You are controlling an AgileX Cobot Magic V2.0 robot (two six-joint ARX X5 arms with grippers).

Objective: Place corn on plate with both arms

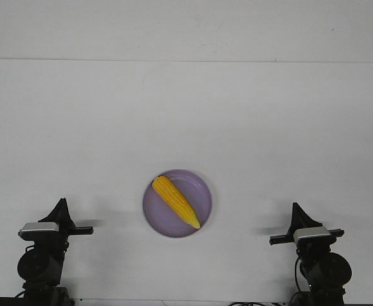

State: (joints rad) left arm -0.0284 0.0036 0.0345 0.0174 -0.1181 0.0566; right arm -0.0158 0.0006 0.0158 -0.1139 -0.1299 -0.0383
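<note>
since the corn (175,201) already lies slantwise inside the plate (202,220), near the middle of the tabletop's (186,115) near edge, you can judge the placing done; the left tool (61,205) and right tool (296,209) sit parked well apart at the near corners, holding nothing, both seemingly drawn together.

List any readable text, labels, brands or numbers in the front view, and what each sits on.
None readable.
The plate: plain, no marking.
The corn: no label.
The left gripper and right gripper: no legible print; the silver-white block by each is too small to show any lettering.
The table: blank white.
</note>
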